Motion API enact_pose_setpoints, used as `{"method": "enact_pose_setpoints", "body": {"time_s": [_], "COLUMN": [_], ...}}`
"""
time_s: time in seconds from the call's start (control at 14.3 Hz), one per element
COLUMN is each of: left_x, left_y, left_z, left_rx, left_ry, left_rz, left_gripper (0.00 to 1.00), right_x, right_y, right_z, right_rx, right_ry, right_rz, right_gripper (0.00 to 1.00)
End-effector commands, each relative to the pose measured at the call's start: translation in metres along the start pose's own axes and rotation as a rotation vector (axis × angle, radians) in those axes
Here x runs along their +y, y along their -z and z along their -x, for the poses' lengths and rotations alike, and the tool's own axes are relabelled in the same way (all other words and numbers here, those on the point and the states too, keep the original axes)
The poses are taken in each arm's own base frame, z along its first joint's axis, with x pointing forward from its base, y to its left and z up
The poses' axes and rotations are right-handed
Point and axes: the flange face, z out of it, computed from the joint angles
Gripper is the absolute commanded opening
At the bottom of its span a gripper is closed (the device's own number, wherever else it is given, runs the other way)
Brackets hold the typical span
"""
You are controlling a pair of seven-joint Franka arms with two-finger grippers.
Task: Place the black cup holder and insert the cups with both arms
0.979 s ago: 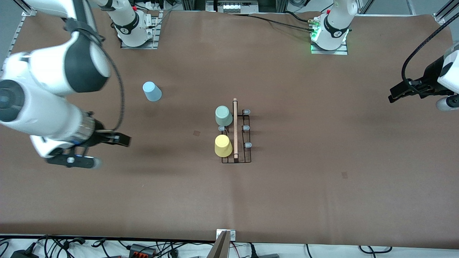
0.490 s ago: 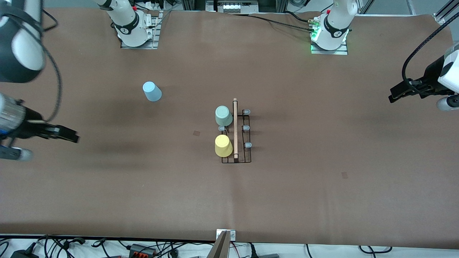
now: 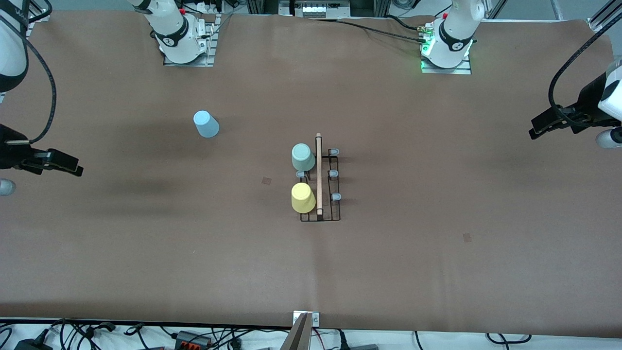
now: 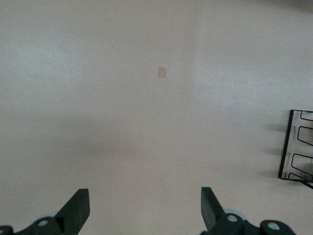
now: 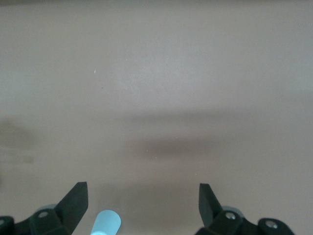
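Observation:
The black cup holder [image 3: 334, 210] rests mid-table, its wooden rod handle [image 3: 319, 175] pointing toward the front camera. On the side toward the right arm's end, a pale green cup [image 3: 302, 156] and a yellow cup [image 3: 302, 197] sit upside down on it. The light blue cup [image 3: 206, 123] sits alone on the table, farther from the camera and toward the right arm's end. My right gripper [image 3: 73, 167] hangs open at that end of the table, and the blue cup [image 5: 105, 224] shows between its fingers, well apart from them. My left gripper [image 3: 535, 129] is open and empty at the left arm's end. A corner of the holder [image 4: 298, 147] shows in its wrist view.
Brown paper covers the table [image 3: 388, 272]. The two arm bases [image 3: 182, 41] [image 3: 447, 46] stand along the edge farthest from the camera. Cables lie along the edge nearest the camera [image 3: 146, 335]. Four grey-tipped prongs [image 3: 334, 173] stand bare on the holder.
My right arm has swung farther out to its end of the table, its gripper staying open. The left arm has barely shifted. Cups and holder have not moved.

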Motion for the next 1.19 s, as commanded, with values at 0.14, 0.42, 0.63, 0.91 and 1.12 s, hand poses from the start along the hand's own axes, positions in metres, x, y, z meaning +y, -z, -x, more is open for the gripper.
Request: {"method": "enact_pose_setpoints", "body": {"time_s": [0.14,0.42,0.63,0.91,1.12], "left_x": [0.002,0.001,0.002,0.001,0.001], "left_y": [0.006,0.005,0.005,0.005,0.005], "left_z": [0.000,0.000,0.000,0.000,0.000], "left_rx": [0.003,0.003,0.003,0.003,0.003], "left_ry": [-0.019,-0.017,-0.017,-0.016,-0.016], "left_rz": [0.016,0.015,0.016,0.016,0.016], "left_gripper": [1.00,1.00,1.00,1.00,1.00], "right_x": [0.002,0.003,0.005,0.005,-0.004], "right_y": [-0.004,-0.014,-0.018,-0.002,-0.003], "right_z": [0.032,0.074,0.080,0.076,0.074], "right_rx": [-0.011,0.013,0.006,0.028,0.028], "right_ry": [0.027,0.039,0.036,0.016,0.032], "right_rz": [0.016,0.025,0.022,0.012,0.013], "right_gripper": [1.00,1.00,1.00,1.00,1.00]}}
